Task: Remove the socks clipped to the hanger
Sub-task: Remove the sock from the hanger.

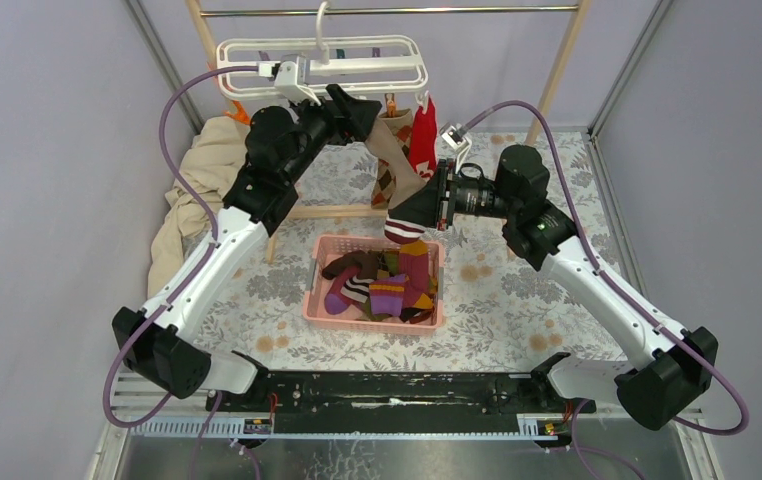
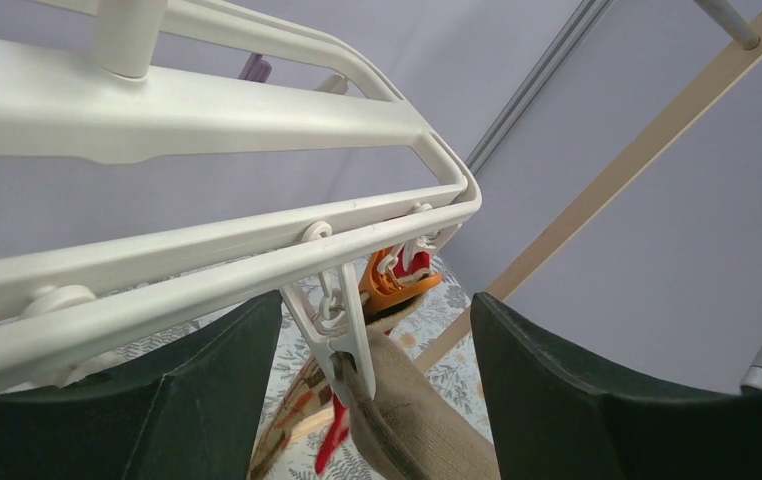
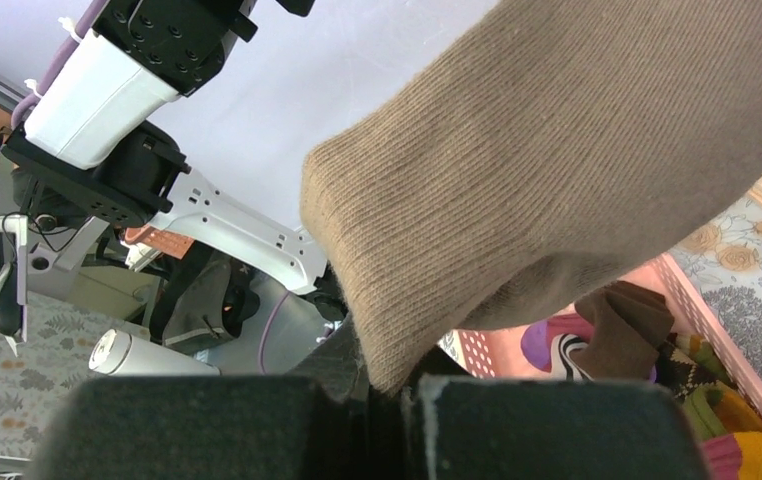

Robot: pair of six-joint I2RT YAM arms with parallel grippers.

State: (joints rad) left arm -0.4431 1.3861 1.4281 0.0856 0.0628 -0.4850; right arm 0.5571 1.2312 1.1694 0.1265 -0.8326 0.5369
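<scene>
The white hanger (image 1: 322, 65) hangs from the metal rail at the back. A beige sock (image 1: 389, 150), a brown argyle sock (image 1: 384, 185) and a red sock (image 1: 423, 140) are clipped to its right end. My left gripper (image 1: 362, 112) is open. In the left wrist view its fingers (image 2: 207, 390) stand either side of the white clip (image 2: 342, 330) that pinches the beige sock (image 2: 427, 420); an orange clip (image 2: 397, 285) is behind. My right gripper (image 1: 404, 212) is shut on the beige sock's lower end (image 3: 557, 170).
A pink basket (image 1: 309, 300) holding several loose socks sits below the hanger, and also shows in the right wrist view (image 3: 722, 335). A beige cloth (image 1: 202, 180) lies at the left. Wooden rack posts (image 1: 557, 70) and enclosure walls bound the back.
</scene>
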